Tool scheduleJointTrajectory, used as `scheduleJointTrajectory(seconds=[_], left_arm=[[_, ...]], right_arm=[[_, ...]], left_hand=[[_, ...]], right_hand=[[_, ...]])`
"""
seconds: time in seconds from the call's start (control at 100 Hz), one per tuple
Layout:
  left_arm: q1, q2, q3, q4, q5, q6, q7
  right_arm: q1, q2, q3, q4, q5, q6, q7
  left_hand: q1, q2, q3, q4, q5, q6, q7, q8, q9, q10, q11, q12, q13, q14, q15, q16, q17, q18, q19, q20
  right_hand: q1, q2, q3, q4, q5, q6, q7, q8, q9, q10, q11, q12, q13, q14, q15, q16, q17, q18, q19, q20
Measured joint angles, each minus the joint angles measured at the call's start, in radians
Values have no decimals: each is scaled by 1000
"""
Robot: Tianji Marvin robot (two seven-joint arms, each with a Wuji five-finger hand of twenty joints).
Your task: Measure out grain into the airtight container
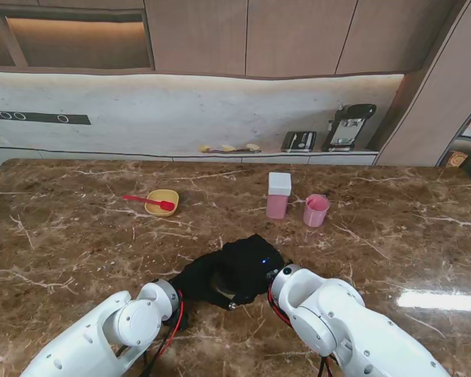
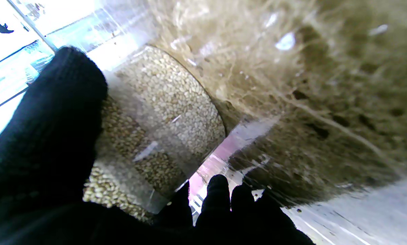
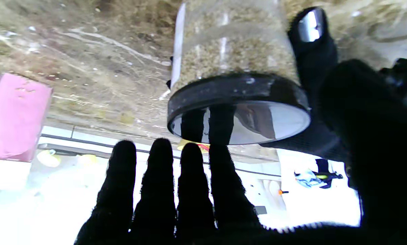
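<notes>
I find no legible text, label, brand, number or sign in any view. The clear grain-filled jar (image 3: 235,44), pink lidded container (image 1: 278,195) and pink cup (image 1: 315,210) carry no readable markings.

yellow bowl (image 1: 162,202) with red spoon (image 1: 147,202) | appliances (image 1: 348,126) on back counter (image 1: 180,156)

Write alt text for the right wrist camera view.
A clear jar of grain with a black lid stands on brown marble; the gloved right hand spreads open before the lid, another gloved finger presses the jar's side, and a pink container stands apart.
</notes>
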State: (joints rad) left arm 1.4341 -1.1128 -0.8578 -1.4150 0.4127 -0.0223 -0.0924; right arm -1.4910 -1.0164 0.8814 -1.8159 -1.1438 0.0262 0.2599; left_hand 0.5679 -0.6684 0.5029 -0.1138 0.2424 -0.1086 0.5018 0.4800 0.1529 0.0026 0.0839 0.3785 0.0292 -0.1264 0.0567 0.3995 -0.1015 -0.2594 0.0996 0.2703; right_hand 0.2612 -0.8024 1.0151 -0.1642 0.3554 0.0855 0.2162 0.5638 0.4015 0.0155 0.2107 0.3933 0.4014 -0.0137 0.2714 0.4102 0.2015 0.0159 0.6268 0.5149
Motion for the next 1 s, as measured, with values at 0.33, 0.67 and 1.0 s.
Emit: scheduleJointTrajectory(seconds=[0.33,0.67,1.0], left_arm=[[-3,1,0,3,9,-4,-5],[-6,3,1,4,18,-11,-11],[-8,6,0,5,23,-15,-19]], right_arm=[[19,-11,17,14,157,-74,64],[7,3,23,-11,11,-33,-6],[15,-5,13,-8,74,-41,66]], left_hand=[[2,1,40,-2,-5,-2,-11,0,0,0,0,0,0,-1,-1,0,-1,0,-4,4],[2,1,41,-2,-5,-5,-12,-1,0,-1,0,0,0,-1,-11,0,-1,0,-13,5],[2,10,41,-2,-7,-5,-24,-1,0,-1,0,0,0,-1,-11,0,-1,0,-13,6]], right_hand=[[283,10,160,-1,50,-4,-12,64,-1,4,45,111,-11,101,53,76,50,8,102,34],[23,30,-50,20,-12,-24,-7,20,-42,-2,12,27,-39,-12,5,2,-50,-38,-85,-53],[248,-9,152,18,26,24,-28,66,29,6,38,71,89,53,11,4,138,-7,102,-35]])
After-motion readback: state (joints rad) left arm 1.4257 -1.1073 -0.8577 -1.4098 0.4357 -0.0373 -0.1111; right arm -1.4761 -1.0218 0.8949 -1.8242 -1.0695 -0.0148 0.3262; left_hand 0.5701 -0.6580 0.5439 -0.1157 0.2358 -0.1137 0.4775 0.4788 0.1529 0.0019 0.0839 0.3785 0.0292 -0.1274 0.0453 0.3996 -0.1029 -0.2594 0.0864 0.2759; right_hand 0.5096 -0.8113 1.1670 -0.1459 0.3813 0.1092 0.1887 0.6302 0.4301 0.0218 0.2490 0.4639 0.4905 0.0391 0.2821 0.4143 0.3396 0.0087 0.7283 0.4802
